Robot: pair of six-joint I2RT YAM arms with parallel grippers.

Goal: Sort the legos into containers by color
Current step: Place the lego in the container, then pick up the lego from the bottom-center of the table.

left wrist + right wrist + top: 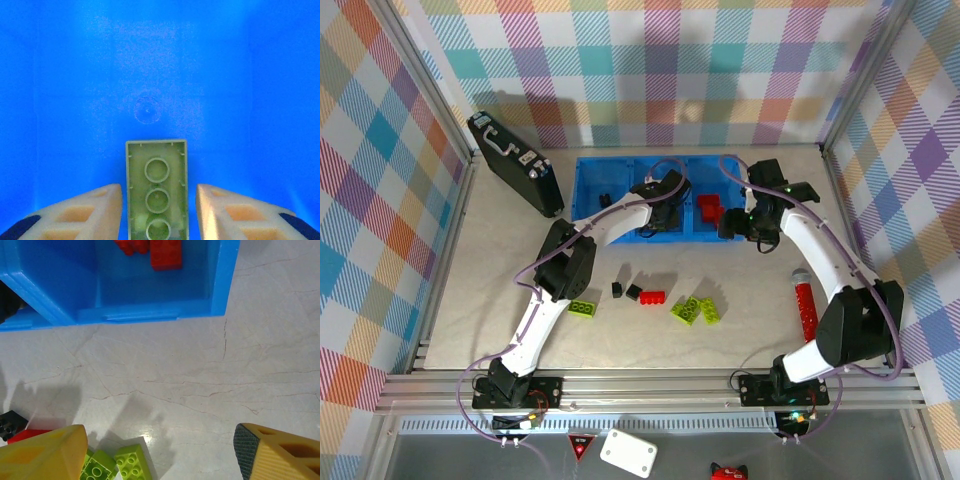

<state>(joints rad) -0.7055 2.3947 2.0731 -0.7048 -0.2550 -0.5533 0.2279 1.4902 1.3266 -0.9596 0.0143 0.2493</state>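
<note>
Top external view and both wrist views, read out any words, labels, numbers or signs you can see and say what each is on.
No text can be read in any view.
Too small to read: pale marks on the black case.
Too small to make out: the symbol on the red triangle sign in front of the arm bases.
No lettering shows on the underside of the lime brick.

top: high, behind arms, sees whole table (490, 300).
L wrist: v. close, straight into tray (60, 100).
R wrist: low over table, facing tray corner.
shared: tray.
</note>
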